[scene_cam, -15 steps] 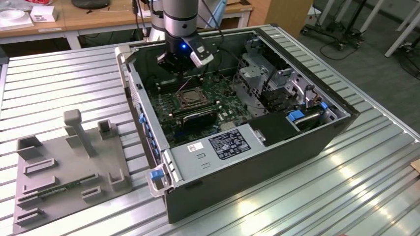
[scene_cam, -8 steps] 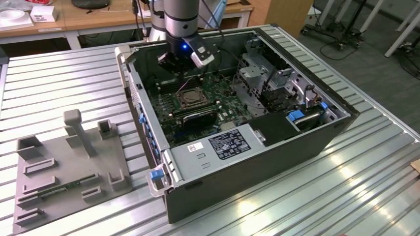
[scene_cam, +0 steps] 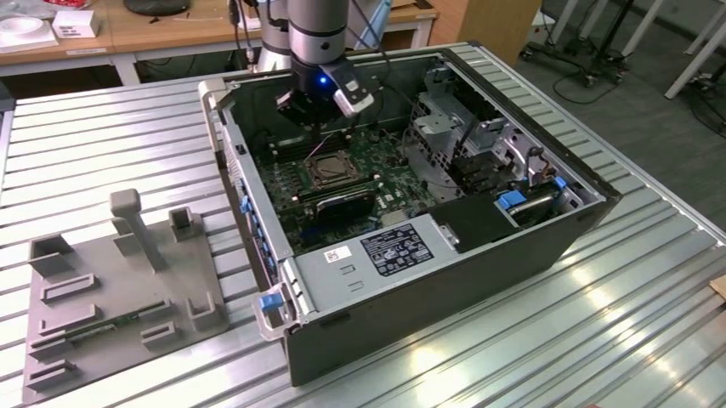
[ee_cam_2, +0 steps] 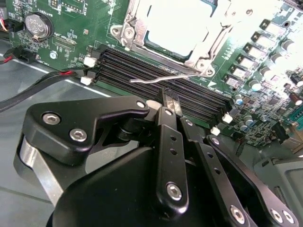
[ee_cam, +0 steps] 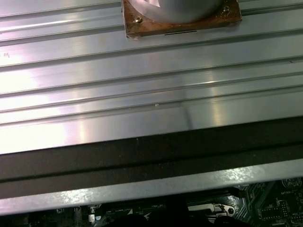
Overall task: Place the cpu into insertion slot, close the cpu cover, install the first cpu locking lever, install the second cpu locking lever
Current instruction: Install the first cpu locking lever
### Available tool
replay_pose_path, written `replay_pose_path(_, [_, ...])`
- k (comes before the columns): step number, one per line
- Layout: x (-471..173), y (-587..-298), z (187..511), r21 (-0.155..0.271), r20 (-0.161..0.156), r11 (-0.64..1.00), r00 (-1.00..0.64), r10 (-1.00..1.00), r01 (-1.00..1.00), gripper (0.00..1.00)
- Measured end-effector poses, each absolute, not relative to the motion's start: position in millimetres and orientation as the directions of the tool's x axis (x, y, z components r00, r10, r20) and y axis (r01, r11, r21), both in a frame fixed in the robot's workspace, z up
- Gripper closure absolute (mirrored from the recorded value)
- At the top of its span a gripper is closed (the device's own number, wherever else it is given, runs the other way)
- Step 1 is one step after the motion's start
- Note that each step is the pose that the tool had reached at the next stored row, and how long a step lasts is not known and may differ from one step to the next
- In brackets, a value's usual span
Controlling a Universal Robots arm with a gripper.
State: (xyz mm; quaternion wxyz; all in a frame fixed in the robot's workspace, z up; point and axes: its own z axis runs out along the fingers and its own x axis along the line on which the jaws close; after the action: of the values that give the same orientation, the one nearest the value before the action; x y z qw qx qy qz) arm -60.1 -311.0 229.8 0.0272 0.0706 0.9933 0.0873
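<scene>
Gripper [ee_cam_2: 171, 101] inside pc case [scene_cam: 454, 280], near cpu [ee_cam_2: 175, 23]; fingers together, nothing btwn. Cover [ee_cam_2: 135, 33] down over cpu; lever [ee_cam_2: 161, 78] just off tips.

cpu [ee_cam_2: 175, 23] in insertion slot [ee_cam_2: 202, 62]; computer case [scene_cam: 454, 280] on table [scene_cam: 114, 144].

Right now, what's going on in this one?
The robot arm's gripper is down inside the open computer case, jaws together with nothing between them, poised over the memory slots next to the insertion slot. The cpu sits in that slot, and the cpu cover appears to lie flat around it. A thin wire locking lever runs along the socket edge nearest the gripper; whether it is latched cannot be told.
</scene>
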Motion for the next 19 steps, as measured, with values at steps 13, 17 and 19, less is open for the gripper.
replay_pose_path(13, [-58.1,-313.6,228.1,0.182,-0.041,0.974,-0.989,0.145,0.135,0.89])
replay_pose_path(17, [-57.1,-313.9,228.0,0.183,-0.041,0.974,-0.989,0.145,0.135,0.89])
replay_pose_path(19, [-57.0,-314.2,228.0,0.183,-0.041,0.974,-0.989,0.145,0.136,0.89])
